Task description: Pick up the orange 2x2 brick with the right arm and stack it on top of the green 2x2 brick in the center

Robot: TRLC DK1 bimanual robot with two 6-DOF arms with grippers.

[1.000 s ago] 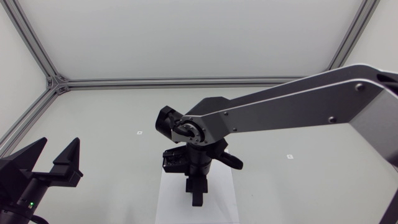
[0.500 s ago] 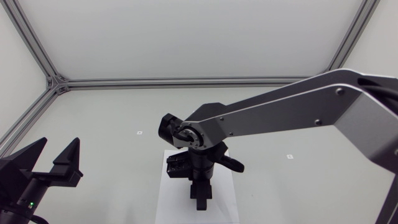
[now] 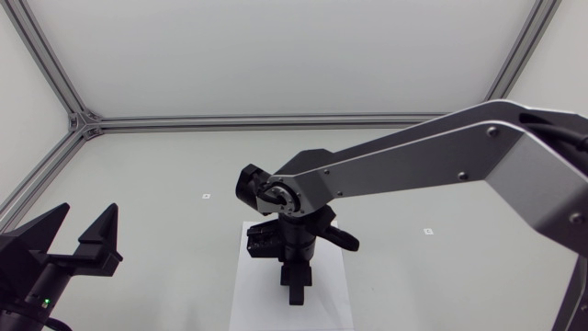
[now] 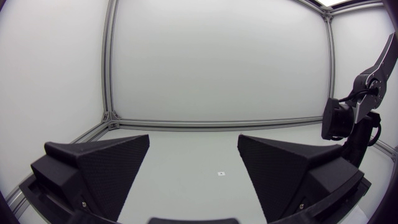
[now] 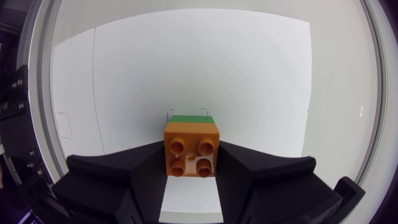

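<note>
Orange brick (image 5: 191,150) sits studs-up between the fingers of the right gripper (image 5: 191,163). The fingers press it from two sides, so the grip looks firm. Just beyond the brick's far edge a thin strip of the green brick (image 5: 193,118) shows, lower down and close in line with it. I cannot tell whether the two touch.

In the head view the right arm (image 3: 413,161) reaches in from the side to the middle. Its gripper points down over the white sheet (image 3: 246,303) and hides both bricks from above.

Over the last second the change is small. The wrist and gripper first slide a little toward the near side of the sheet, and in the last half second they ease back a touch. The elbow end of the arm swings slightly with them. This reads as fine alignment over the target rather than travel, so I judge the carry done and the placing begun.

The next move seems to be a straight press down to seat the studs, then letting go. A slight offset could leave the orange brick skewed or nudge the green one aside.

Above the table (image 3: 138,184), well apart, the left gripper (image 4: 194,139) stays put with its fingers spread wide and holding nothing.
</note>
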